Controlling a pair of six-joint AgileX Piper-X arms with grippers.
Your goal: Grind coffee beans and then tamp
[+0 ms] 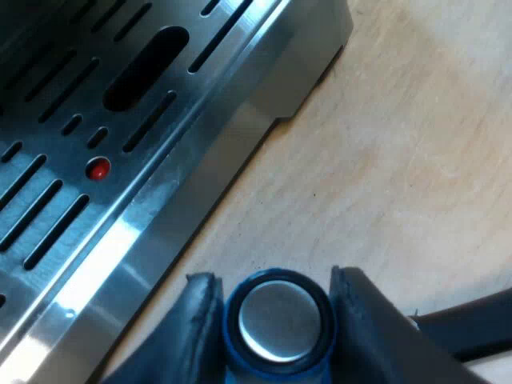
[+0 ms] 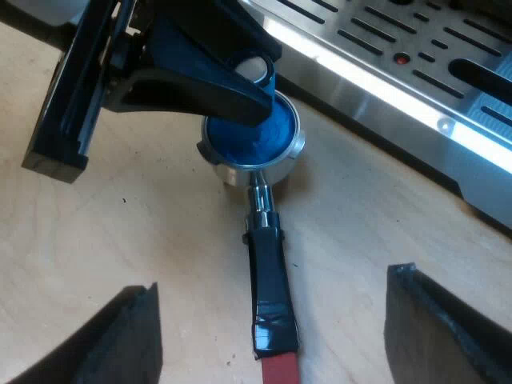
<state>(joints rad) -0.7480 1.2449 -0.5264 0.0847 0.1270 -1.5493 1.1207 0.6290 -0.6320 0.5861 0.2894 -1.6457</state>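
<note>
The espresso machine [image 1: 120, 160] shows its slotted steel drip tray [image 2: 416, 72], which stands on the pale wooden bench [image 1: 384, 160]. Just beside the tray's edge, the metal holder [image 2: 292, 152] lies loose on the bench, its dark handle [image 2: 268, 280] pointing away from the machine and ending in red. The blue tamper [image 1: 278, 320], topped by a round metal cap, stands down inside the holder's basket. The left hand [image 1: 274, 284] is closed on it, one black finger on each side of the upper body. The right hand [image 2: 272, 286] hangs above the handle with its fingers spread wide, gripping nothing. The tamper looks stiff, compact and probably weighty for its size, with smooth sides that could slip, so a hold just under the cap seems best. The holder is rigid, but it may rock or slide under an off-centre push. Its handle is the natural place to steady it.
</note>
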